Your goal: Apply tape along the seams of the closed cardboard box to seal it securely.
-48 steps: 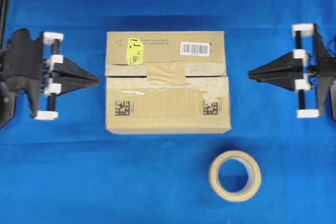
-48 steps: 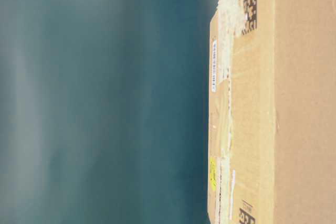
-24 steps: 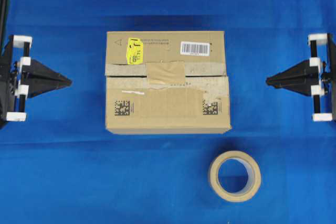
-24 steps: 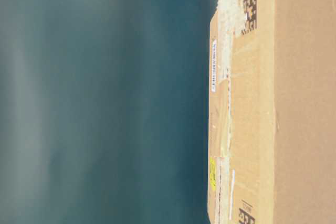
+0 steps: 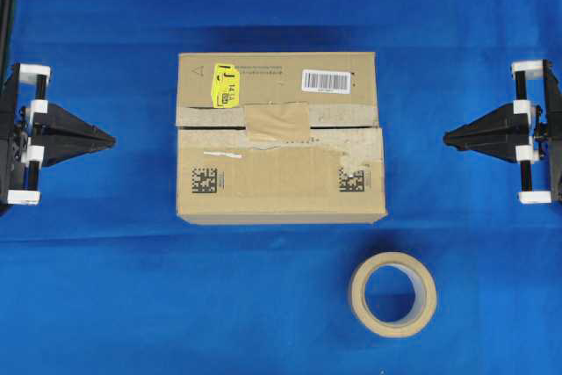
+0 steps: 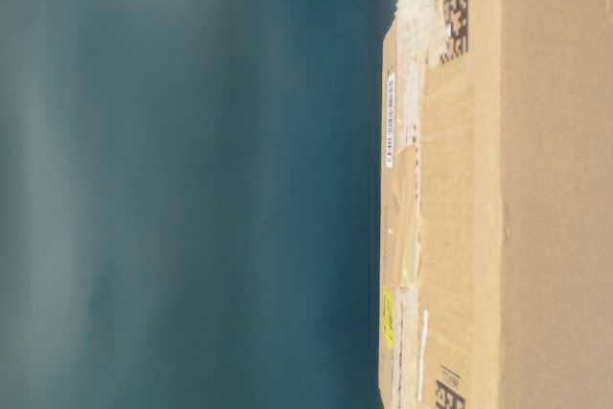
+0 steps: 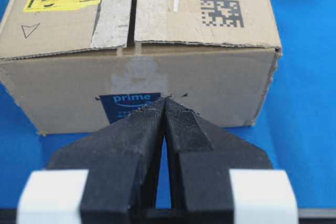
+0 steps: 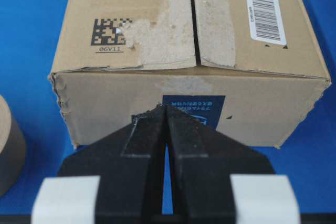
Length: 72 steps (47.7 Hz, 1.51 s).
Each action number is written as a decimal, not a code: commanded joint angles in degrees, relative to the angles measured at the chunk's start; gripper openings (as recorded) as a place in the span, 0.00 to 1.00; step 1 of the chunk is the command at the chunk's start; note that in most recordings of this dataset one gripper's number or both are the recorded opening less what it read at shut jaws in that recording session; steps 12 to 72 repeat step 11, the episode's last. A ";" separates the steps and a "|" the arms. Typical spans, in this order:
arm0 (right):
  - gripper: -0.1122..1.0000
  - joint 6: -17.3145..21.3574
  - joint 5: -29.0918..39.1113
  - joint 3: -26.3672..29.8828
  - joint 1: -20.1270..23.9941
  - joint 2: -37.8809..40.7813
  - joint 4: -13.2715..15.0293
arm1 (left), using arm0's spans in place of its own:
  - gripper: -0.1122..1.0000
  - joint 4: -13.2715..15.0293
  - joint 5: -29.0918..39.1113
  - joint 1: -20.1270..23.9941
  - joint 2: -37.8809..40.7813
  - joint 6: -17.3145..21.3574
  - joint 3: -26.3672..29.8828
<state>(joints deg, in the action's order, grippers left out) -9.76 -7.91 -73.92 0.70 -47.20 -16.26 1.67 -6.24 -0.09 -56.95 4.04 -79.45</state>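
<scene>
The cardboard box (image 5: 279,173) stands at the middle of the blue table, its flaps closed. The seam (image 5: 211,126) runs left to right between the two top flaps, edged by torn greyish old tape. A tan piece of tape (image 5: 277,120) lies flat across the middle of the seam. My left gripper (image 5: 112,139) is shut and empty, well off the box's left end, pointing at it. My right gripper (image 5: 446,137) is shut and empty too, off the right end. Both wrist views look along the seam (image 7: 132,9) (image 8: 193,24) over closed fingertips (image 7: 166,99) (image 8: 166,106).
A beige tape roll (image 5: 392,293) lies flat on the table in front of the box, toward the right. It also shows at the left edge of the right wrist view, tape roll (image 8: 8,150). The table-level view shows only the box (image 6: 536,189) against a blurred backdrop.
Both grippers have drawn back outward from the box ends, most of it in the first half second. The box, tape piece and roll have not moved.
</scene>
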 commanded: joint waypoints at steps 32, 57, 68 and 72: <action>0.09 0.09 -0.53 0.70 0.00 0.09 -0.18 | 0.10 -0.09 -0.62 -0.09 0.18 0.09 0.62; 0.09 0.09 -0.53 0.70 0.00 0.09 -0.18 | 0.10 -0.09 -0.62 -0.09 0.18 0.09 0.62; 0.09 0.09 -0.53 0.70 0.00 0.09 -0.18 | 0.10 -0.09 -0.62 -0.09 0.18 0.09 0.62; 0.09 0.09 -0.53 0.70 0.00 0.09 -0.18 | 0.10 -0.09 -0.62 -0.09 0.18 0.09 0.62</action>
